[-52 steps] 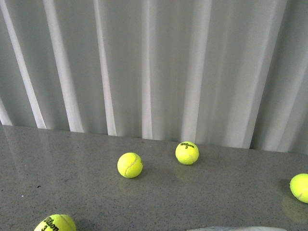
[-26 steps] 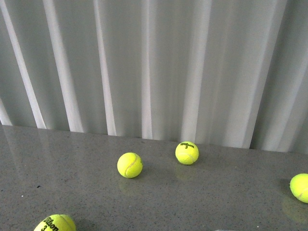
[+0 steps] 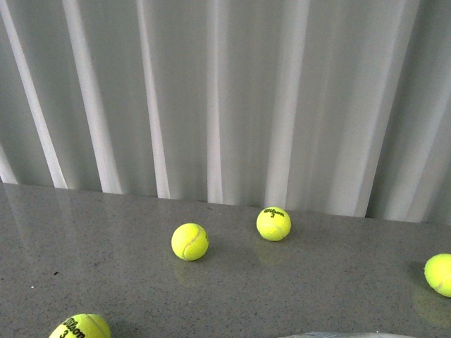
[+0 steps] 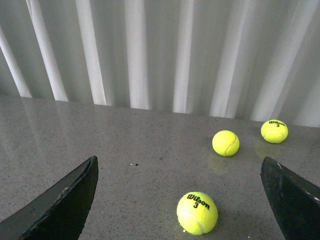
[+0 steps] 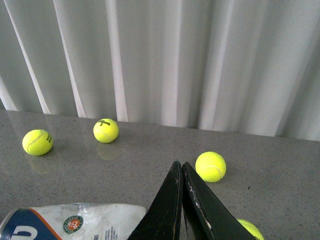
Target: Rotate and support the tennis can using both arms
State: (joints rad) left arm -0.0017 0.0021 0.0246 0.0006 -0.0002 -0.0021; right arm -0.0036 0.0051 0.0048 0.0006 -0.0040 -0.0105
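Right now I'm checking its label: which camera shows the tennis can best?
Right wrist view: the tennis can lies on its side, label and emblem visible. Front view catches only a pale sliver at the bottom edge; left wrist view shows none.

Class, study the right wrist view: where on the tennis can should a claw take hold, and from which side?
I'd grip the tennis can across its labelled mid-body, coming down from above. It lies on its side on the table, so both curved flanks look free. The right claw is shut and must open first.
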